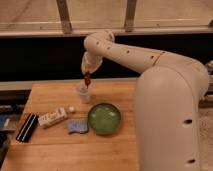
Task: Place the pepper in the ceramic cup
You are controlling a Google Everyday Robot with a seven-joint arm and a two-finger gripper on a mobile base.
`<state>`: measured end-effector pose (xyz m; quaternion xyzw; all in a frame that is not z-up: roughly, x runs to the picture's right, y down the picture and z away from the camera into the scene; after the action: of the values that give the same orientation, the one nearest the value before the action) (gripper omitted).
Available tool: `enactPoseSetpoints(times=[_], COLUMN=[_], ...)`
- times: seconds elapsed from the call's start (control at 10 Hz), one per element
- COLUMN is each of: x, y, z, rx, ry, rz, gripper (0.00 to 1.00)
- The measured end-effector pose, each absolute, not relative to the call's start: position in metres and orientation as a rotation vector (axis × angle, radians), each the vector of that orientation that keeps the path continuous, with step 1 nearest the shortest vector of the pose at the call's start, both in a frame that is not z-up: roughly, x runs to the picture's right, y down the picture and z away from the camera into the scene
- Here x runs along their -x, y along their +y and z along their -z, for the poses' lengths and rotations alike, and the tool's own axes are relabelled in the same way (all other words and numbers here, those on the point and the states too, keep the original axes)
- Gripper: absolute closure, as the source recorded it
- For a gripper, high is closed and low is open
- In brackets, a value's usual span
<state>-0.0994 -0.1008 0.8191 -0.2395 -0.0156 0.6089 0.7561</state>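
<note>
The dark red pepper [87,79] hangs point down from my gripper [87,75], right above the mouth of the pale ceramic cup [83,93]. The cup stands upright on the wooden table [55,145], at its back middle. The gripper is at the end of the white arm [125,52], which reaches in from the right, and it is shut on the pepper's upper end. The pepper's tip is at about the level of the cup's rim.
A wide green bowl [104,118] sits in front of the cup to the right. A blue-grey sponge [77,126] lies left of the bowl. A white box [52,117] and a black flat object [27,127] lie at the left. My large white body [172,125] fills the right.
</note>
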Motion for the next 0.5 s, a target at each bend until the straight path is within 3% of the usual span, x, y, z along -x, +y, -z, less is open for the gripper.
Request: enactPoseSetpoints(times=[0.5], x=[0.112], y=[-0.094], z=[-0.856], rx=[0.607], ry=[-0.034], rz=[-1.299], gripper=[1.00])
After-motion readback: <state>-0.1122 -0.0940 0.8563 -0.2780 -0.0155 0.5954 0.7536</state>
